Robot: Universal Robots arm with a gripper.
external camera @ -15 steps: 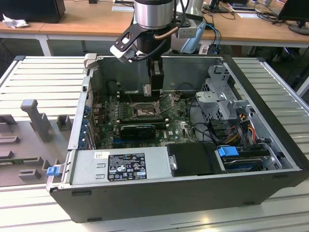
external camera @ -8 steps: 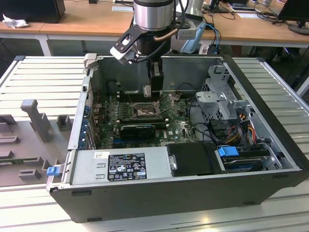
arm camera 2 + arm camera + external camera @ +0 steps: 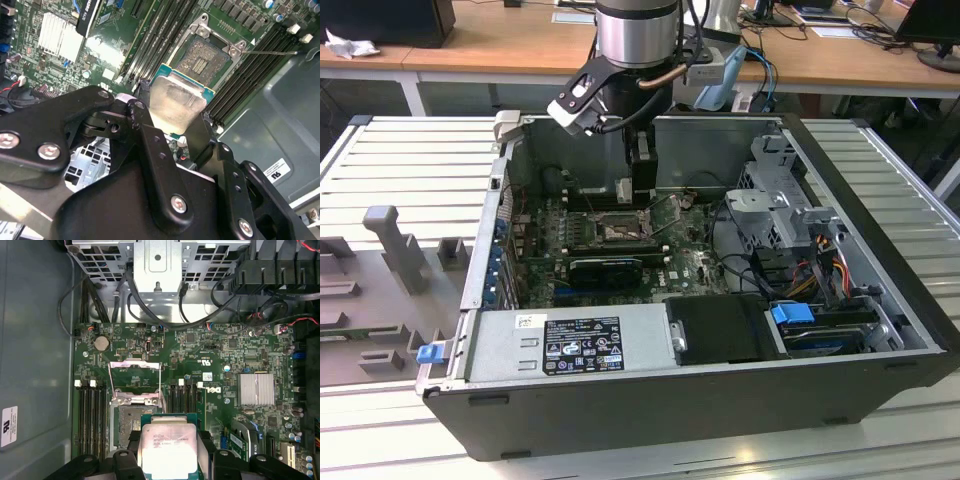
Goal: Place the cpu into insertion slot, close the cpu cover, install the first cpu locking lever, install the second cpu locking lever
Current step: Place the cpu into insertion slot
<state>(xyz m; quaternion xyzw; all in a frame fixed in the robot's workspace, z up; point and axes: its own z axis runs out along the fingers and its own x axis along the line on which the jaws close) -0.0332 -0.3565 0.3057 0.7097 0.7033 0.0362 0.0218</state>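
The claw grips the cpu inside a case on a slatted table.

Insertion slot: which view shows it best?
Second wrist view: the insertion slot lies open, most of the contact field visible. First wrist view: the cpu covers part of it. Exterior view: just a small dark square.

Bright, even room light; glare bleached the cpu top in the first wrist view, and shadows pooled inside the computer case.

cpu in hand, above insertion slot.
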